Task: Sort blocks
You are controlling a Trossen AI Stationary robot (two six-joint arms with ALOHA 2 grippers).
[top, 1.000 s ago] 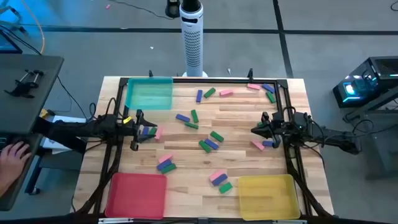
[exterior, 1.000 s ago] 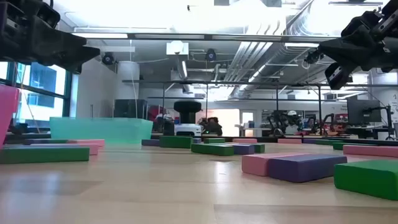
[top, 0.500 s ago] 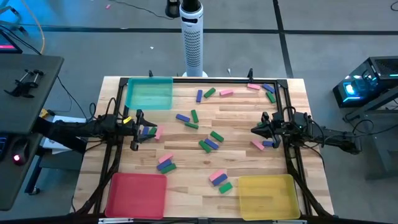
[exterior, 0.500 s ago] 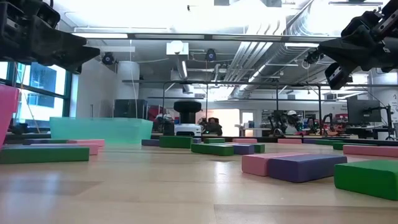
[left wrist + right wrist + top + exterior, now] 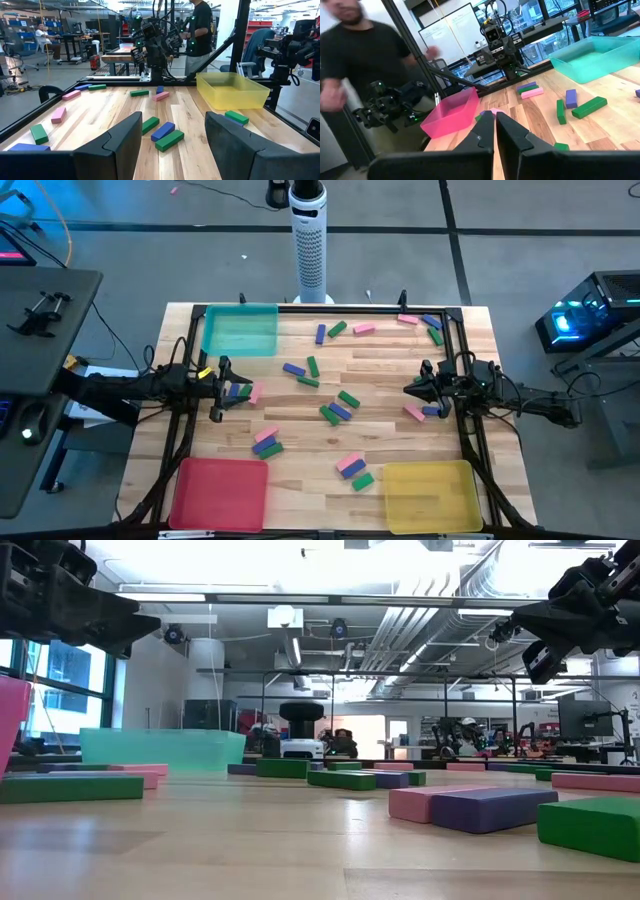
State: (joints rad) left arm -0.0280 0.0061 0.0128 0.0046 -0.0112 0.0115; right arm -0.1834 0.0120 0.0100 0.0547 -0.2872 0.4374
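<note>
Blocks [image 5: 339,411] scattered — left gripper [image 5: 222,390] half open, right gripper [image 5: 412,389] closed, empty.

Left gripper [image 5: 222,391] raised at table's left edge, fingers apart, right gripper [image 5: 412,388] raised opposite, closed

The blocks [image 5: 333,412], small flat-lying bars in blue, green and pink, were scattered in loose clusters over the wooden top. A green-blue trio lay at the middle, a pink-blue-green group [image 5: 266,442] nearer on the left, another [image 5: 354,470] near centre, several [image 5: 423,325] at the far right, and a few [image 5: 240,391] at the left side.
</note>
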